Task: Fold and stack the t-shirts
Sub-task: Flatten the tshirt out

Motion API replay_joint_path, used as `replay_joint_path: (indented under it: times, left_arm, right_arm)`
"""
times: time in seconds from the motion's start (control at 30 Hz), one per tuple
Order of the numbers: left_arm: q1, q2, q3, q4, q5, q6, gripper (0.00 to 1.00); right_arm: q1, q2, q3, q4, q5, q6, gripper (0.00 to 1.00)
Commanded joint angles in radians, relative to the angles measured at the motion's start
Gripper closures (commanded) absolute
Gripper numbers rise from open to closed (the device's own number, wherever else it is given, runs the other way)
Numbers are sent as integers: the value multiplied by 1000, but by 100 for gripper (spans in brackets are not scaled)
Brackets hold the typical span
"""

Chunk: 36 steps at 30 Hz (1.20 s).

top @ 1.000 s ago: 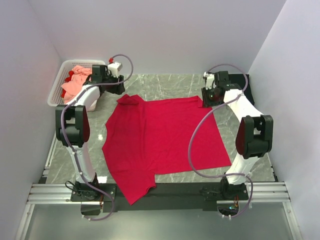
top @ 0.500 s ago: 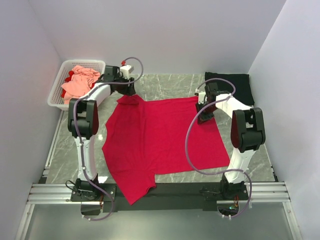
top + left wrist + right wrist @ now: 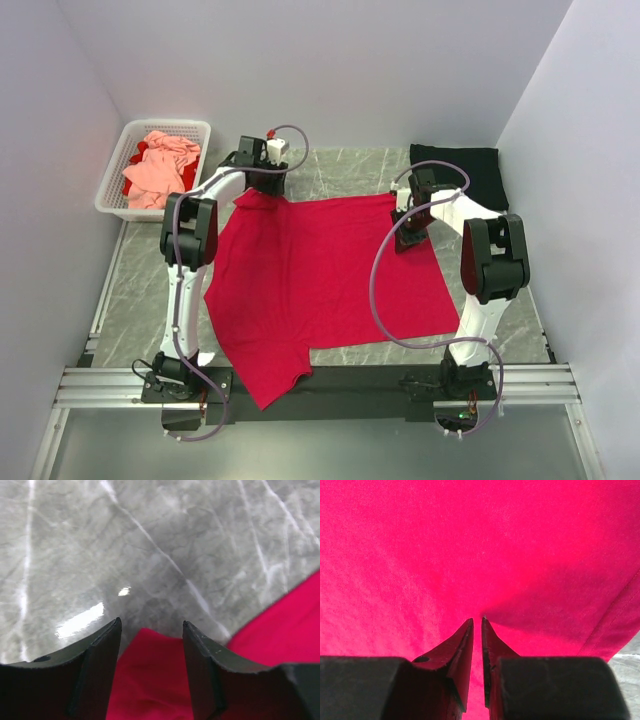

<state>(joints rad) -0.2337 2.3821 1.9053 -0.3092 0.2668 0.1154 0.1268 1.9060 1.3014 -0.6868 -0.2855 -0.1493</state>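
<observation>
A: Top view, quick. Where's everything?
B: red t-shirt (image 3: 320, 275) spread flat mid-table, neck left, hem right. black t-shirt (image 3: 465, 172) lies far right, pink t-shirt (image 3: 160, 165) bundled in the basket (image 3: 110, 195) far left. left gripper (image 3: 258, 192) is at the red one's far sleeve, right gripper (image 3: 408, 240) near its far hem corner

A: Left wrist?
B: jaws stand apart, nothing clamped. The sleeve tip (image 3: 150, 675) pokes between them on the marble table (image 3: 150, 540). Released

A: Right wrist?
B: fingers nearly together, and the cloth lies smooth at the tips. I read that as hovering over the red t-shirt, just in from the hem (image 3: 615, 615)

A: Handling?
B: my guess is light, limp, thin knit with zero stiffness. It'll sag from any single hold and may slide on the smooth stone. Take it at edges or corners, sleeve tip and hem corner, and pinch both layers. Lift both ends together or it bunches
</observation>
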Motion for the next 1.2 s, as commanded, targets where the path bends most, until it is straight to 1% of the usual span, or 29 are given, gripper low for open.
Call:
replay_joint_path:
  times: [0.0,0.07,0.13,0.17,0.2,0.27,0.3,0.37,0.4,0.47,0.5,0.57,0.63,0.7,0.77,0.9,1.0,1.07,1.17]
  left_arm:
    - [-9,2,63,-42,-98,-3,44]
    - [-10,18,92,-86,-112,-10,45]
    - [-10,26,107,-108,-118,-8,51]
    - [-12,26,107,-113,-112,-5,54]
    - [-12,25,104,-111,-106,-3,62]
    - [-15,23,104,-111,-72,-6,69]
    - [-16,23,109,-114,-63,-6,74]
    - [-24,28,123,-119,-46,-5,77]
    - [-27,29,127,-119,-46,-6,77]
    - [-30,32,136,-117,-47,-19,68]
    - [-30,31,139,-116,-52,-23,59]
    - [-32,26,141,-113,-55,-36,55]
    - [-32,22,141,-114,-69,-42,54]
    - [-33,22,159,-139,-112,-63,50]
    - [-35,14,156,-157,-112,-69,47]
    - [-46,8,132,-171,-149,-75,51]
    - [-50,35,141,-189,-158,-82,54]
    - [-49,64,169,-203,-159,-92,59]
    - [-50,101,215,-229,-163,-99,71]
  right_arm:
    - [2,-16,-7,-8,-6,2,81]
    - [2,-13,-5,-10,-6,-1,81]
    - [0,-10,-4,-8,-6,-3,81]
    - [0,-5,-1,-7,-6,-4,81]
    - [0,-4,1,-8,-4,-6,81]
    - [0,4,7,-8,-7,-6,81]
    - [-1,4,7,-8,-7,-7,81]
    - [-1,5,9,-8,-9,-7,81]
    - [-1,5,9,-5,-9,-7,81]
    - [-1,7,9,-7,-11,-7,81]
    - [-4,7,7,-5,-12,-9,82]
    - [-3,8,6,-5,-17,-9,81]
    - [-3,7,2,-2,-18,-10,82]
    - [-3,7,1,-3,-17,-12,82]
    - [-4,4,-1,-3,-17,-13,82]
    - [-6,10,7,-2,-18,-13,82]
    - [-6,11,12,-2,-18,-12,82]
    - [-6,18,16,-6,-21,-12,82]
    - [-6,19,15,-7,-26,-13,82]
